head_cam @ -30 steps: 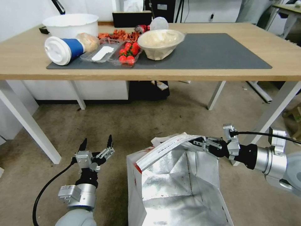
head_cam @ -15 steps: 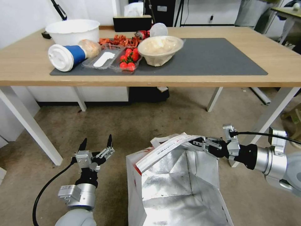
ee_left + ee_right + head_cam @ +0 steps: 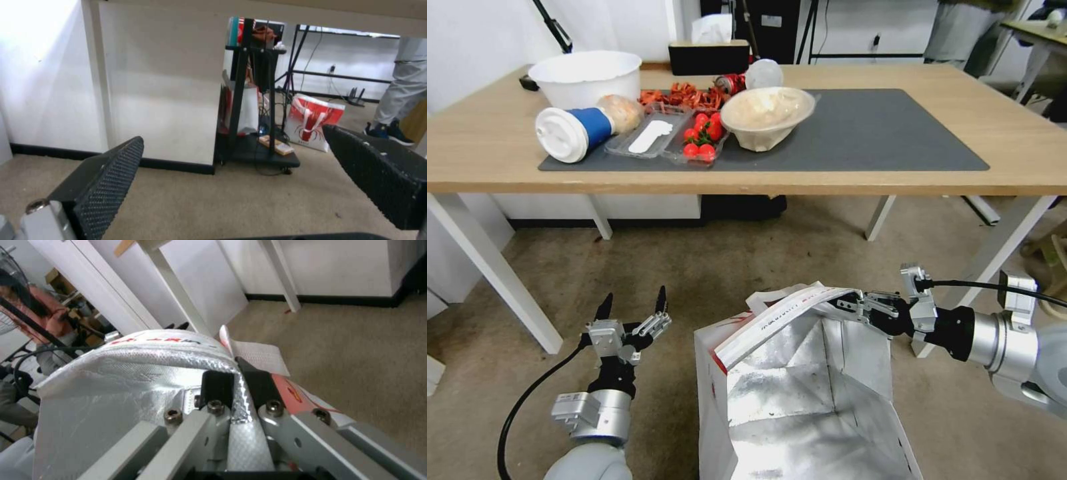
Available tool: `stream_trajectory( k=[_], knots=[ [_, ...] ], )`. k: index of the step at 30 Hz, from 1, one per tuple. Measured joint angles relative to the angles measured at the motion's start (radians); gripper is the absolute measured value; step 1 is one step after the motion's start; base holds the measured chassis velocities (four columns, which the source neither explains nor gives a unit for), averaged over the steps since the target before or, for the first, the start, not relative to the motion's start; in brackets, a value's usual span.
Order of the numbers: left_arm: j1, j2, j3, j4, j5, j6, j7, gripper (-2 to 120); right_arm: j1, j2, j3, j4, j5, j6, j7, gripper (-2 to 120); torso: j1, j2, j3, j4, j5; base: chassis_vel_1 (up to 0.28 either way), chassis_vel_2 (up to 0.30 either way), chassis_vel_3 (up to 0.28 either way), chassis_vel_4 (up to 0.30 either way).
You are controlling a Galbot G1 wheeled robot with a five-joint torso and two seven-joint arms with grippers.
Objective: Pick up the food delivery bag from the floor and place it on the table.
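The right gripper [image 3: 854, 305] is clamped on the top rim of the food delivery bag [image 3: 800, 393], its fingers [image 3: 218, 386] pinching the foil-lined edge between them, as the right wrist view shows close up. The bag hangs directly below and to the inner side of that gripper, mouth open upward, silver lining exposed; whether its base rests on the floor [image 3: 727, 267] or is just clear of it I cannot tell. Red print runs along the white rim strip [image 3: 780, 313], but it is too small to read. The left gripper [image 3: 632, 307] hovers beside the bag, spread wide and empty, so the right arm alone carries the load. Ahead of and above the holding gripper lies the table [image 3: 1014, 133]; the bare stretch of its grey mat [image 3: 894, 133] sits almost straight forward from the bag, so in my judgement the move calls for a lift over the table edge.
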Motion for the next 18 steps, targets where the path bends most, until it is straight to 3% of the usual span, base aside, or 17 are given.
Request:
stream_trajectory(
  k=[18],
  knots=[
    [-0.002,-0.004,0.001,0.004,-0.002,0.0,-0.002,100,0.0,-0.003,-0.003,-0.007,-0.01,0.001,-0.012,0,0.023,0.077,0.055,0.0,0.0,0.0,0.0,0.0,0.0]
  ],
)
